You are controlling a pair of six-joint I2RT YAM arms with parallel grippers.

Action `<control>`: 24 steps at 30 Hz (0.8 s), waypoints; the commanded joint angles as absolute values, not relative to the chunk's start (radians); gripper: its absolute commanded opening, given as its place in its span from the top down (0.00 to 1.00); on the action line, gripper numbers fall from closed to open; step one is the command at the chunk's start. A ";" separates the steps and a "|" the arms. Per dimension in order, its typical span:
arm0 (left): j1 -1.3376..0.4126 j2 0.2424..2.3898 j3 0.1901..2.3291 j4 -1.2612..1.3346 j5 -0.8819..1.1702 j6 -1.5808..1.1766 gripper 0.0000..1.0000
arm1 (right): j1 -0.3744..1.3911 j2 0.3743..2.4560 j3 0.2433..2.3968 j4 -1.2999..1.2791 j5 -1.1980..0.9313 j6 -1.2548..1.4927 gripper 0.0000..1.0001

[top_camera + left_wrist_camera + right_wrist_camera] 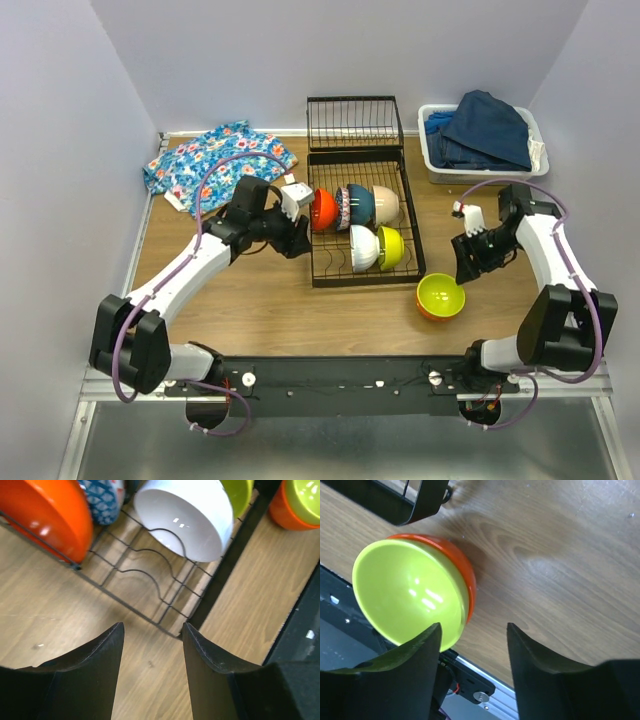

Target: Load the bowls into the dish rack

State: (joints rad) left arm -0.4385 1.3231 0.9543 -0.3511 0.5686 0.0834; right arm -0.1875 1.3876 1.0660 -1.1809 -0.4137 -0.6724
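A black dish rack (316,230) lies mid-bench (260,300), its long axis running away from the arms, with a wire end panel (355,122) at the far end. Six bowls stand on edge inside. The far row, left to right, is red bowl (322,210), patterned bowl (343,207), dark blue bowl (361,203), beige bowl (386,204). The near row is white bowl (362,248), its mouth facing left, and yellow-green bowl (391,247). An orange bowl (440,296), a lime one nested inside it, sits mouth up on the bench off the rack's near right corner. The left pincer (152,627) hangs at the rack's left edge, jaws apart and empty. The right pincer (474,627) hangs just right of the orange bowl, jaws apart, holding nothing.
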 commanded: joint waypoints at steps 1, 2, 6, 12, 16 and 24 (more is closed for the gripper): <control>-0.393 1.290 1.018 -0.423 0.479 0.172 0.41 | -0.132 1.417 1.049 -1.105 -0.344 -0.643 0.42; -0.381 1.289 1.023 -0.423 0.465 0.173 0.41 | -0.124 1.428 1.048 -1.100 -0.338 -0.640 0.43; -0.327 1.290 1.063 -0.469 0.456 0.209 0.41 | -0.094 1.447 1.057 -1.086 -0.316 -0.624 0.47; -0.295 1.258 1.085 -0.506 0.448 0.221 0.41 | -0.080 1.456 1.042 -1.086 -0.305 -0.621 0.56; -0.285 1.241 1.095 -0.537 0.437 0.235 0.41 | -0.072 1.447 1.037 -1.091 -0.311 -0.617 0.62; -0.255 1.256 1.154 -0.606 0.396 0.310 0.41 | -0.054 1.471 1.040 -1.134 -0.351 -0.630 0.83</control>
